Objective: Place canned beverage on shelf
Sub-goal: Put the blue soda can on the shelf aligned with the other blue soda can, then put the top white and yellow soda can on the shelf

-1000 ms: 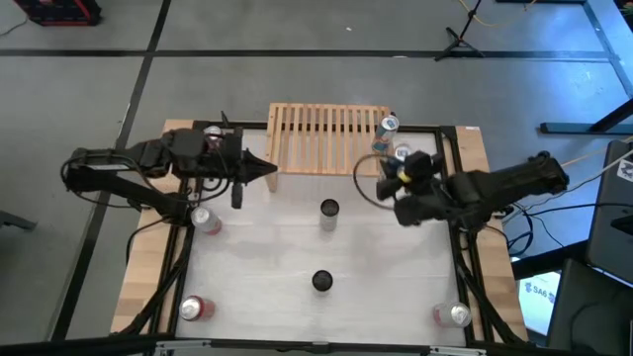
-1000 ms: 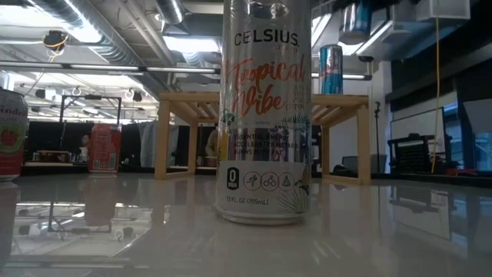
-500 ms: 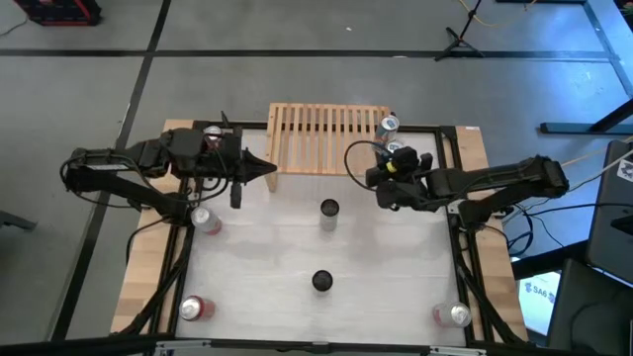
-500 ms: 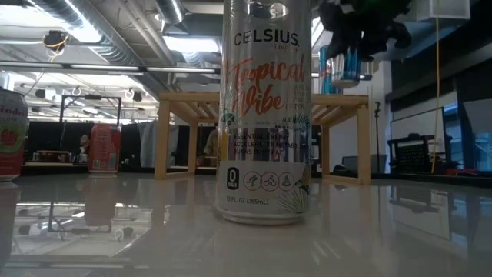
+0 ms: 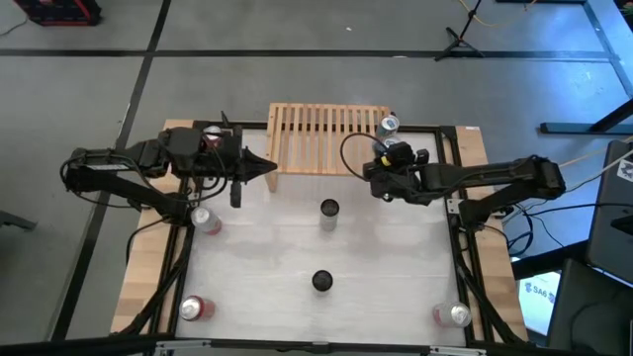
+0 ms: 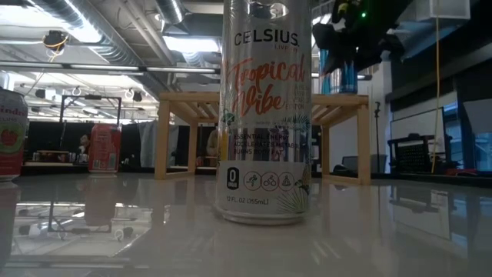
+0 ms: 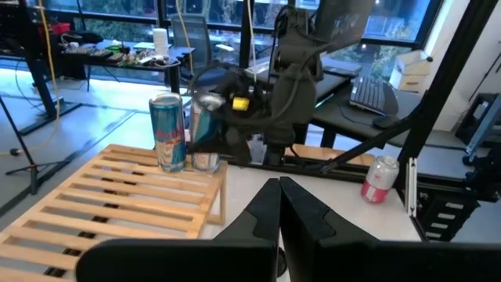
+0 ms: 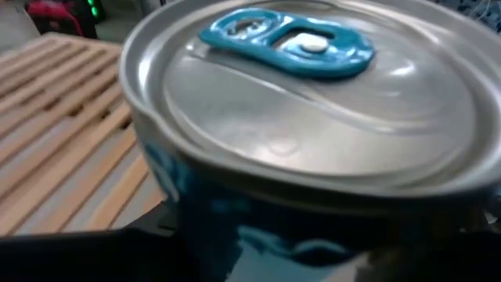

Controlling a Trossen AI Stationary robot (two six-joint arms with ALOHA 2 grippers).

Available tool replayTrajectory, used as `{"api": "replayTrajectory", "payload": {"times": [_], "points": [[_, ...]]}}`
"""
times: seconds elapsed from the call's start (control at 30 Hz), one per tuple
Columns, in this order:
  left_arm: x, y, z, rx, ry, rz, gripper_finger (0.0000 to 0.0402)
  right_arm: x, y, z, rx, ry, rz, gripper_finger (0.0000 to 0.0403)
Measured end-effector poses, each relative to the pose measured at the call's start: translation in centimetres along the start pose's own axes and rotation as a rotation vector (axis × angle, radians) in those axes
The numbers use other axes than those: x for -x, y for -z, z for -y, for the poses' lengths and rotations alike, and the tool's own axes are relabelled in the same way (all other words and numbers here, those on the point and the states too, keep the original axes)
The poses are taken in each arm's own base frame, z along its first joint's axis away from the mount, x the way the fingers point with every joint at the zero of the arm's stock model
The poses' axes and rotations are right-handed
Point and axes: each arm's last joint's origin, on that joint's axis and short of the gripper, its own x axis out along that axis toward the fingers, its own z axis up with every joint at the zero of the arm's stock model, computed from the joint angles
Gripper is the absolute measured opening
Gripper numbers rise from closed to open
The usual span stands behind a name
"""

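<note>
The light-wood shelf [image 5: 321,138] stands at the table's far edge, and one blue can [image 5: 388,126] stands on its right end. My right gripper [image 5: 389,160] is shut on a second blue can [image 5: 395,149], just near of the first can at the shelf's right near corner. In the low view this can [image 6: 343,73] has its bottom at the height of the shelf top [image 6: 261,98]; whether it rests there I cannot tell. My left gripper [image 5: 269,169] is shut and empty, at the shelf's left near corner. My right gripper pinches the blue can's side wall [image 7: 205,135] between its two fingers, below the top rim [image 8: 235,168]. The fingers come about level from the table's right and near side. The can stands upright, its blue tab [image 8: 286,43] up.
A tall Celsius can [image 5: 328,210] stands mid-table and the low camera [image 5: 322,281] nearer the front. Red cans stand at the left [image 5: 205,220], front left [image 5: 191,309], front right [image 5: 453,314] and behind my left arm [image 5: 212,133].
My right gripper has gone toward the table's left and far edge and down, carrying the blue can from high above the shelf's right end to the level of its top, beside the standing can. The can has stayed upright.
</note>
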Motion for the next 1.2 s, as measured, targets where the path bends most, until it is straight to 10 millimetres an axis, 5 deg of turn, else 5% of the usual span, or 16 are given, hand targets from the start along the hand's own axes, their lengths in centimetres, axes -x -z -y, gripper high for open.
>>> {"api": "replayTrajectory", "payload": {"times": [0.23, 0.47, 0.63, 1.2], "points": [[0.0, 0.0, 0.0, 0.0, 0.0, 0.002, 0.0, -0.1, 0.2, -0.3, 0.008, 0.008, 0.016, 0.0209], [0.0, 0.0, 0.0, 0.0, 0.0, 0.002, 0.0, -0.1, 0.1, -0.3, 0.005, 0.003, 0.011, 0.033], [0.0, 0.0, 0.0, 0.0, 0.0, 0.002, 0.0, 0.2, -0.2, 0.0, -0.004, -0.006, 0.01, 0.0378], [0.0, -0.1, 0.0, 0.001, 0.001, 0.009, 0.0, 3.9, -8.2, -0.1, 0.087, -0.064, 0.123, 0.0374]]}}
